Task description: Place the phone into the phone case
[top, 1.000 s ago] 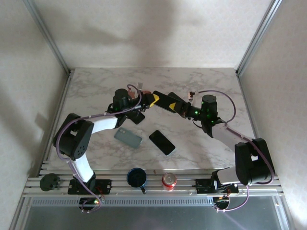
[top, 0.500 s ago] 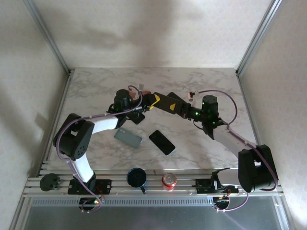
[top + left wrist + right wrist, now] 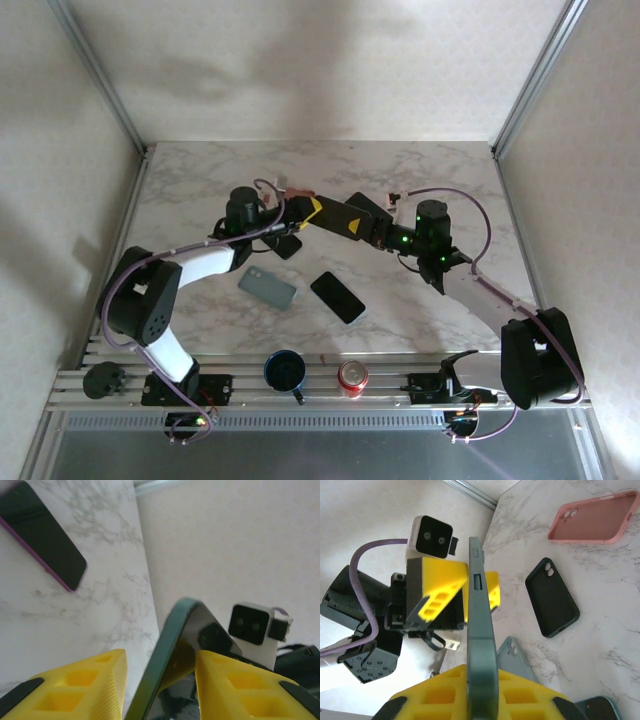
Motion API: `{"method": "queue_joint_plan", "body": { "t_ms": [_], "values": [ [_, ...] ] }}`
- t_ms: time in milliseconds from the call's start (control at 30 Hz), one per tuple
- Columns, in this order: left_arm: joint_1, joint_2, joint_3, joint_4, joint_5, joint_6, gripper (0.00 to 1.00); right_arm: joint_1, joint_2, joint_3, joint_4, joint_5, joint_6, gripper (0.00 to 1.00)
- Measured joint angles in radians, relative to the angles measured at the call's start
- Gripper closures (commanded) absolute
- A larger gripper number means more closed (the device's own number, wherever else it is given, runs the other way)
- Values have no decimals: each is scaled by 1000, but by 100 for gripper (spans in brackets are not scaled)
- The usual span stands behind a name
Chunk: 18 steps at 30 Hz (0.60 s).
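The phone [image 3: 345, 213] sits in a dark green case and hangs above the table's middle, between the two arms. My right gripper [image 3: 482, 680] is shut on one end of it; I see it edge-on in the right wrist view [image 3: 480, 610]. My left gripper [image 3: 160, 680] straddles the other end with its jaws open. There is a clear gap between its left finger [image 3: 95, 680] and the green case edge [image 3: 165, 645]. Its right finger lies close to the glossy screen [image 3: 210, 635]. From above, the left gripper [image 3: 298, 212] is just left of the phone.
On the marble table lie a grey-blue case [image 3: 267, 288], a second black phone [image 3: 337, 297], a dark case [image 3: 552, 597] and a pink case [image 3: 592, 517]. A blue mug [image 3: 284, 371] and a red can [image 3: 352, 376] stand at the near edge.
My left gripper has opened off the phone's end and the left arm has drawn slightly left. The right gripper keeps its grip on the phone.
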Motion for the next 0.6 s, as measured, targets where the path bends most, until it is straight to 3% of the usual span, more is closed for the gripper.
{"method": "queue_joint_plan", "body": {
  "t_ms": [133, 300, 600],
  "values": [
    [73, -24, -11, 0, -43, 8, 61, 2, 0, 0, -42, 13, 0, 100],
    [98, -46, -11, -34, -77, 53, 61, 11, 0, 2, -57, 24, 1, 100],
    [203, -110, -11, -294, -237, 257, 61, 51, 5, 14, -97, 51, -8, 100]
  ]
}}
